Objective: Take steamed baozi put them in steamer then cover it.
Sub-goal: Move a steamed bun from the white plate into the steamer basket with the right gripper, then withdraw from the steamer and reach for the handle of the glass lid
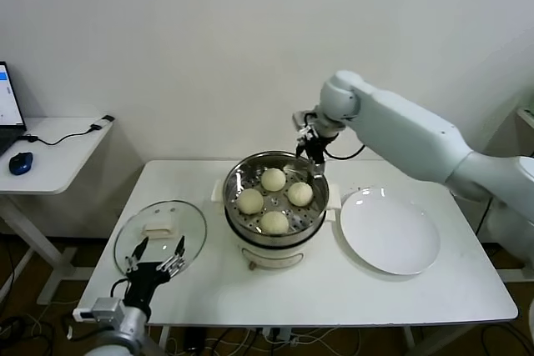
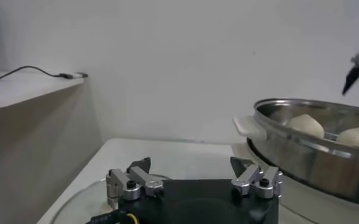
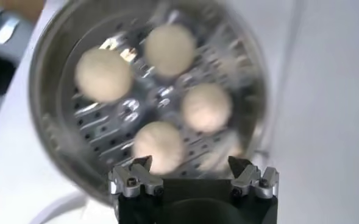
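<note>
All four buns [image 1: 274, 200] sat inside the steamer [image 1: 236, 179] at the centre of the head view, spread apart on the perforated floor, which looked like a deliberate spacing so each had room. The plate [image 1: 390, 233] to the right of the steamer held nothing, so by my reading the loading step was done and only the covering remained.

The right gripper [image 1: 314, 152] hung just above the steamer's far rim, upper centre of the head view, with its jaws apart and nothing between them. In the right wrist view the buns lay below and beyond the fingertips [image 3: 141, 164], none touching them.

The lid [image 1: 160, 235] lay flat on the table [image 1: 350, 289] at lower left, handle up, probably set there to be within the left arm's reach. The left gripper [image 1: 155, 254] hovered over the lid's near edge, released and empty, jaws spread wide. In the left wrist view the lid's rim showed just under the fingers [image 2: 140, 165], with the steamer off to the right.
</note>
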